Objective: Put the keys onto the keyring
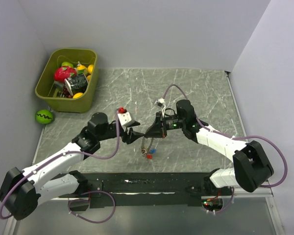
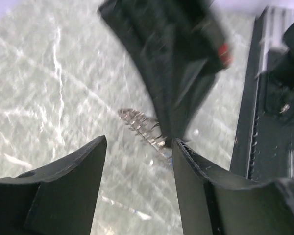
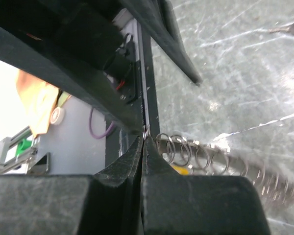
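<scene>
R gripper (image 3: 143,139) pinches keyring (image 3: 201,156) by one end, long axis running away from its tips; L gripper (image 2: 139,144), fingers spread, just beside keyring's free length.

Two tools, left (image 1: 135,136) and right (image 1: 150,132), one keyring (image 3: 206,159), one green bin (image 1: 63,104), one striped ball (image 1: 44,116).

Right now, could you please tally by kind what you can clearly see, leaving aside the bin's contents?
Keyring: 1
Grippers: 2, left gripper open, right gripper shut on it
Green bin: 1
Green ball: 1
Total: 5
</scene>
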### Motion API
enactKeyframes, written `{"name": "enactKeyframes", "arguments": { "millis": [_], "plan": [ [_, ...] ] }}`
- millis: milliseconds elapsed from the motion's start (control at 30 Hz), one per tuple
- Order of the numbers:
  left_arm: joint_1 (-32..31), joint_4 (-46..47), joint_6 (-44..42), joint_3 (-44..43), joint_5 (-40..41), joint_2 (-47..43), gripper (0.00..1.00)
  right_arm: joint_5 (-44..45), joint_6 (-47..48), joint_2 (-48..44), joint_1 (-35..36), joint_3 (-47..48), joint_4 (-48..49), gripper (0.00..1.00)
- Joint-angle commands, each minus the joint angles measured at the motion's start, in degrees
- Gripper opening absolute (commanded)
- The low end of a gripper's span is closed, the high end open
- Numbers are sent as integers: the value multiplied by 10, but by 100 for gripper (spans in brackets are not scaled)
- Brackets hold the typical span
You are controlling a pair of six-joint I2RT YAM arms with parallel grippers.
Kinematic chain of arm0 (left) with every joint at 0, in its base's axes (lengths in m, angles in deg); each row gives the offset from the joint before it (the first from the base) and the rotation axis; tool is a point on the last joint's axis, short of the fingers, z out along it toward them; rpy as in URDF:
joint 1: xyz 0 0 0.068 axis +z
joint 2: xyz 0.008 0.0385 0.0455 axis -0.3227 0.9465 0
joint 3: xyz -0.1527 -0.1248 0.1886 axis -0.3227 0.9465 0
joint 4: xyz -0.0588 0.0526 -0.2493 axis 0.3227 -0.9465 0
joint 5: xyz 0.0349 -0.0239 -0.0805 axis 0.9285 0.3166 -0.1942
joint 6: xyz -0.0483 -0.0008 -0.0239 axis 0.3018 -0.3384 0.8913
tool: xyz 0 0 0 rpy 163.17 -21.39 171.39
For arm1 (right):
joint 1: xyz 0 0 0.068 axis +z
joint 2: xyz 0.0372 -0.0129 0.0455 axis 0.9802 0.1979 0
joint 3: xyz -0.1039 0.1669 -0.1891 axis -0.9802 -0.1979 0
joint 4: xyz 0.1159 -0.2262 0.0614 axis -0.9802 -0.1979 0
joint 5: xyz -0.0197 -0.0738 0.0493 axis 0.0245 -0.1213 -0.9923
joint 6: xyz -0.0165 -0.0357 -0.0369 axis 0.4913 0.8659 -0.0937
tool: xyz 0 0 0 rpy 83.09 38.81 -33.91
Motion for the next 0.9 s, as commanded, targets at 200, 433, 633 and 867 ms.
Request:
{"name": "enactKeyframes", "arguments": {
  "millis": [200, 433, 633, 867],
  "plan": [
    [104, 340, 233, 105, -201, -62, 52, 17, -21, -47, 0, -36, 147, 0],
    [130, 501, 323, 129, -272, -10, 36, 9, -24, -90, 0, -55, 207, 0],
    [130, 546, 354, 110, -305, 35, 30, 2, -30, -93, 0, -50, 222, 0],
    [120, 549, 353, 99, -304, 63, 31, -3, -41, -95, 0, -45, 234, 0]
  ]
}}
